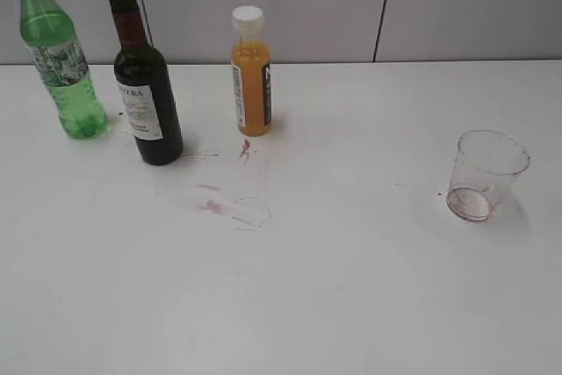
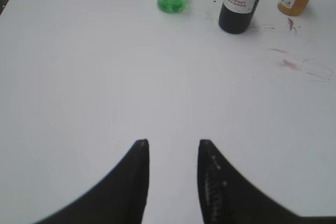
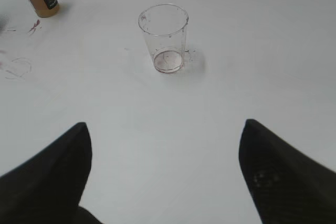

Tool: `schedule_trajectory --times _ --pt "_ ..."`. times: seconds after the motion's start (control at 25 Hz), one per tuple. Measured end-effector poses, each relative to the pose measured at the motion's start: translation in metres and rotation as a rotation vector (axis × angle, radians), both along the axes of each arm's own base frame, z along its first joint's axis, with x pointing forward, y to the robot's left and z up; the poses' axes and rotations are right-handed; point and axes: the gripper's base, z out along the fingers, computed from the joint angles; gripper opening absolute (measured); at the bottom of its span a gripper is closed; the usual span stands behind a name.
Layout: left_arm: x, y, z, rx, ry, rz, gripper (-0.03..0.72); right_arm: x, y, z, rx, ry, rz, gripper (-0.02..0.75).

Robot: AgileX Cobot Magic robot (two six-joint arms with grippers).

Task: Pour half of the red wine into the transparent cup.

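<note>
- Wine bottle [image 1: 147, 85]: dark glass, red foil neck, white label, standing upright at the back left of the white table [image 1: 351, 287]. Cap looks to be on. The red wine itself cannot be seen through the dark glass.
- Green plastic bottle [image 1: 60, 54] upright just left of the wine bottle, apart from it; small orange juice bottle [image 1: 251, 72] with white cap upright to the wine bottle's right, also apart.
- Transparent cup [image 1: 486, 175]: upright at the right side of the table, well apart from all three bottles. Only a reddish residue at its base.
- Reddish stains [image 1: 211, 206] and a faint ring mark on the table surface in front of the wine and juice bottles.
- Left gripper [image 2: 172, 148]: fingers set narrowly apart, nothing between them, above bare table with the bottles far ahead of it.
- Right gripper [image 3: 165, 129]: fingers spread wide, nothing between them, the cup ahead of it and clear of both fingertips.
- Neither gripper shows in the exterior view.
</note>
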Motion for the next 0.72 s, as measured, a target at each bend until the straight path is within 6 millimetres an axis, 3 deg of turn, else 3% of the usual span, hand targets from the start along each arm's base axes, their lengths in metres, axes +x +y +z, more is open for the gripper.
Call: schedule_trajectory --times 0.72 --pt "0.0000 -0.0001 0.0000 -0.001 0.000 -0.001 0.237 0.0000 0.0000 0.0000 0.000 0.000 0.000 0.665"
